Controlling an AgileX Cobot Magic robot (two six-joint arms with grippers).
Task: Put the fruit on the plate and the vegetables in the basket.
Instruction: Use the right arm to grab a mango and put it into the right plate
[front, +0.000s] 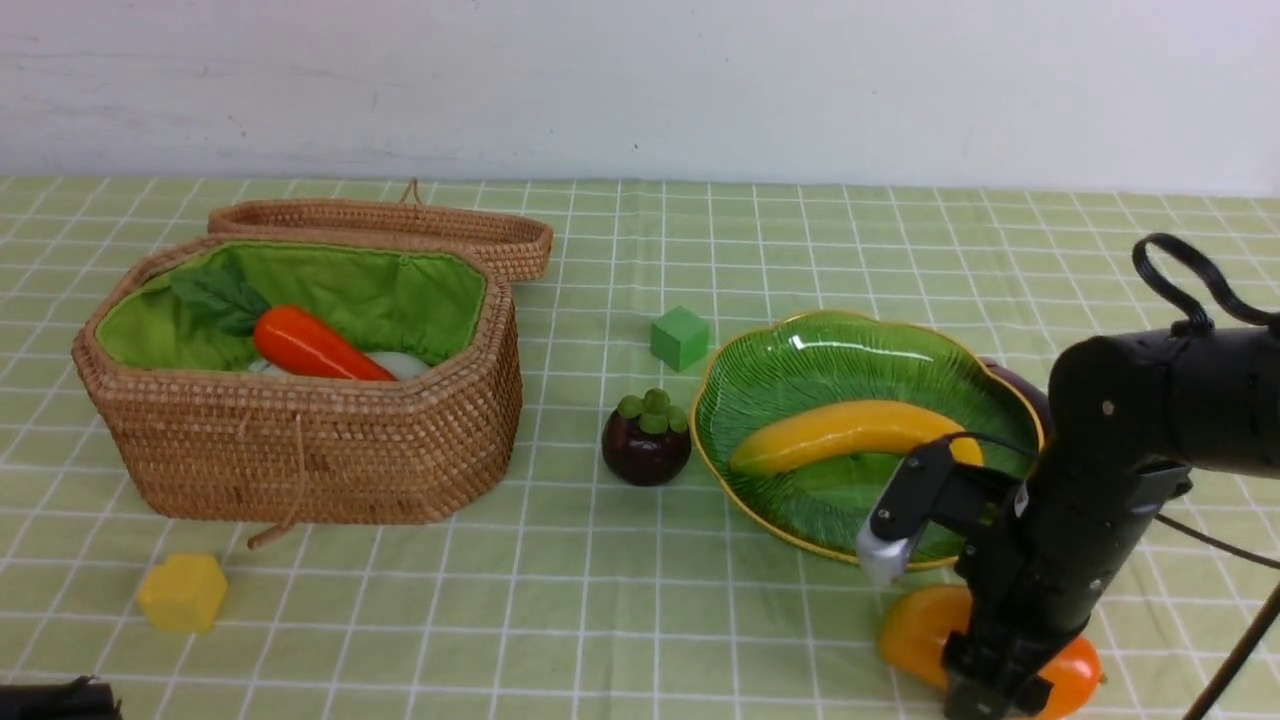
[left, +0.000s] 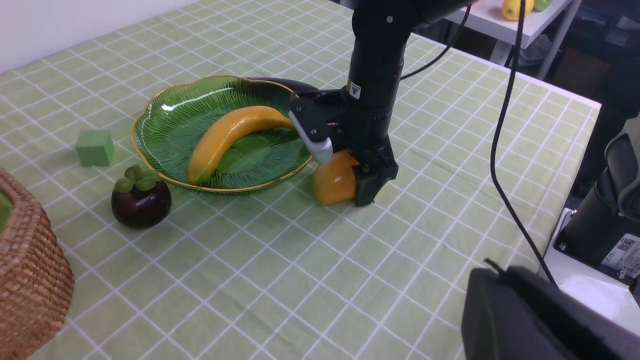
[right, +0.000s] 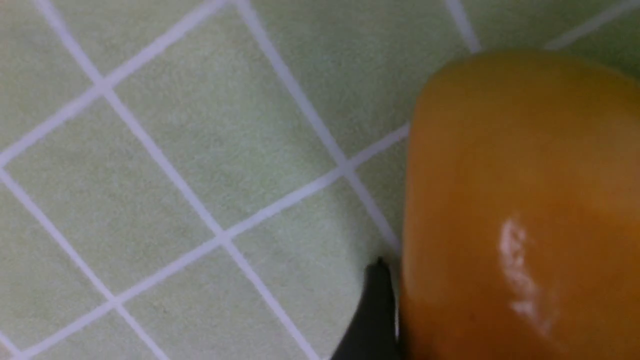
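Green-checked desk (front: 600, 600): right fingers (left: 367, 182) straddle the plump, glossy orange-yellow mango (left: 332, 180) lying beside the plate (left: 170, 125); whether they pinch it cannot be told; left fingers (left: 520, 310) are pressed together.

Three toy fruits are counted: one banana (front: 845, 432), one mango (front: 915, 625) and one mangosteen (front: 646, 440). Three toy vegetables are counted: one carrot (front: 315, 348), one white radish (front: 400, 365) and one eggplant (left: 290, 84). Two foam blocks are seen: one green cube (front: 679, 338) and one yellow block (front: 182, 592). One green glass plate (front: 800, 370) and one lidded wicker basket (front: 300, 450) are present.
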